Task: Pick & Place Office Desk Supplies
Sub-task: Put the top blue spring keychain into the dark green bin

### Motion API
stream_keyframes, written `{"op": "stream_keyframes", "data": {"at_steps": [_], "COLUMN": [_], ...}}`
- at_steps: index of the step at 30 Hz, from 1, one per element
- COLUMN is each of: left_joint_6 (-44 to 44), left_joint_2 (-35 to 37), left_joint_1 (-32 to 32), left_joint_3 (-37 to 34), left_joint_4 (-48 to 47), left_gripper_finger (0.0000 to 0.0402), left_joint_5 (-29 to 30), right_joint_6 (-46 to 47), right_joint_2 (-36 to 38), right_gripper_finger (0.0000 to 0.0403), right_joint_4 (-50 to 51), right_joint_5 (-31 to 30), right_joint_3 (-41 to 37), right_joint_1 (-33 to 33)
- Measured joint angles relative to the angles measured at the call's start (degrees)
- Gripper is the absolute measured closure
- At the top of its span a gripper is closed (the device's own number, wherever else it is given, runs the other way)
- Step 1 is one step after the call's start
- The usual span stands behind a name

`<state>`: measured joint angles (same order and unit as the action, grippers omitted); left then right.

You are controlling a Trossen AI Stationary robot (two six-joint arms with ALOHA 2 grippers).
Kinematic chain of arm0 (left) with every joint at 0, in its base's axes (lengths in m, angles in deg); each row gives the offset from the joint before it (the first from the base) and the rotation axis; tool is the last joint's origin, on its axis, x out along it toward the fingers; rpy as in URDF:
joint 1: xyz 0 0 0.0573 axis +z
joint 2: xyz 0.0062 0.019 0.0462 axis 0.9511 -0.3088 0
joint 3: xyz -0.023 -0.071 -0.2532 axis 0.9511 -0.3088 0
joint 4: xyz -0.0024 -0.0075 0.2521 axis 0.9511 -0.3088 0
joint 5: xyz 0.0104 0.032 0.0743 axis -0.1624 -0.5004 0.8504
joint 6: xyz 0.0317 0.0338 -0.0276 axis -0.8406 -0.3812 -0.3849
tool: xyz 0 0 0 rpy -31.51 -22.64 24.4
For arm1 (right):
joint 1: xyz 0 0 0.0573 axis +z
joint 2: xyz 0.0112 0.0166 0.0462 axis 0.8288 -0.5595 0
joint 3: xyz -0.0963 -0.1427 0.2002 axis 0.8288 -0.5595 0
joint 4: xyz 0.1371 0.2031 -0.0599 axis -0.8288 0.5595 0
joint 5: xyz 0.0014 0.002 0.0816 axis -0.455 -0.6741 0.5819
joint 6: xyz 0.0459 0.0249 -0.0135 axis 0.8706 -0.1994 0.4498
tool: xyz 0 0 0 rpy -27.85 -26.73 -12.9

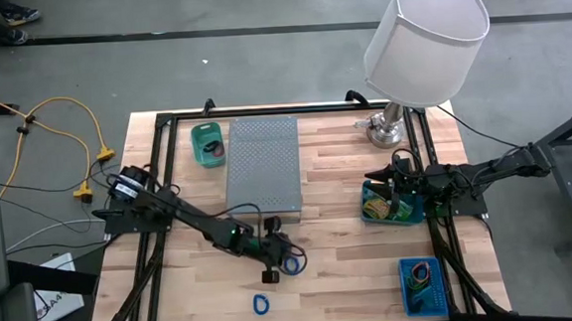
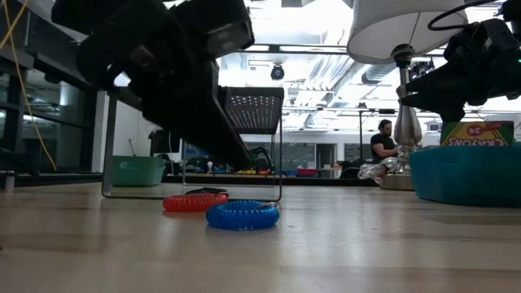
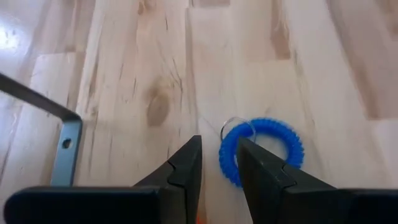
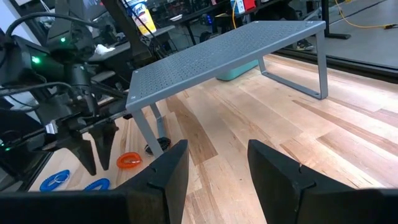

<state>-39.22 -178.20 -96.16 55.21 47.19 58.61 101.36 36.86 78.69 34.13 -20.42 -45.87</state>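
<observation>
Your left claw (image 3: 217, 163) hangs low over the counter (image 1: 351, 246) at about 6 o'clock of the grey perforated stand (image 1: 262, 162). Its jaws stand narrowly parted and empty, one finger tip above the hole of the blue coil clip (image 3: 262, 149) and one above its outside, placed to pinch its rim. A second blue clip (image 1: 261, 303) lies nearer you; a red one (image 2: 194, 202) lies just beside. Your right claw (image 4: 214, 165) waits moderately open and empty over the teal bin (image 1: 392, 202) at 3 o'clock, probably the drop point.
</observation>
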Motion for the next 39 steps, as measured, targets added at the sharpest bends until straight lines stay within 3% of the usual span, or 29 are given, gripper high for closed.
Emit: {"op": "stream_keyframes", "data": {"at_steps": [18,27,39], "left_joint_6": [-1.81,-1.85,-1.58], "left_joint_2": [-4.43,-4.98,-4.98], "left_joint_1": [-1.59,-1.43,-1.42], "left_joint_3": [-0.07,-0.04,-0.04], "left_joint_4": [5.52,5.84,4.98], "left_gripper_finger": [0.0307,0.0275,0.0272], "left_joint_5": [0.91,0.66,0.66], "right_joint_6": [0.00,0.00,0.00], "right_joint_2": [0.00,0.00,0.00], "right_gripper_finger": [0.0250,0.0250,0.0250], "right_joint_4": [0.00,0.02,0.02], "right_joint_5": [0.01,-0.02,0.01], "right_joint_3": [0.00,0.00,0.00], "right_joint_1": [0.00,0.00,0.00]}}
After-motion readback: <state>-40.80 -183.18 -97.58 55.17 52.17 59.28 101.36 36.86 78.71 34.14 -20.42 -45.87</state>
